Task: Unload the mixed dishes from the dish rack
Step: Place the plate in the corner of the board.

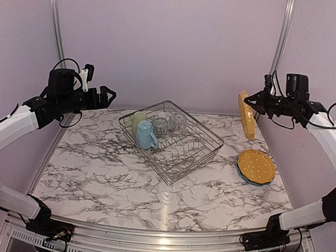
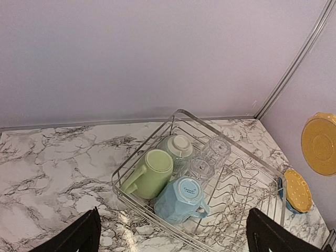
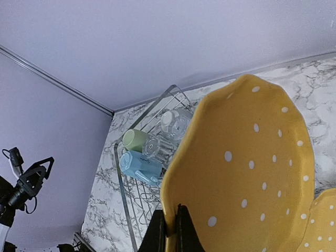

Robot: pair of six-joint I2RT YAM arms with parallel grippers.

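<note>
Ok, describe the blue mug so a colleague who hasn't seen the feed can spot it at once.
Find the silver wire dish rack in the middle of the marble table. Its dishes crowd the rack's left corner, and the light blue mug is the frontmost of them in the top view. It is the only blue piece there, beside the pale green cup.

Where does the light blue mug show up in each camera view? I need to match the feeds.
Top external: light blue mug at centre, in the dish rack's left part.
Left wrist: mug lower centre, by the rack's lower rim.
Right wrist: mug left of centre, left of the yellow plate.
Shared landmark: the pale green cup beside it in every view.
</note>
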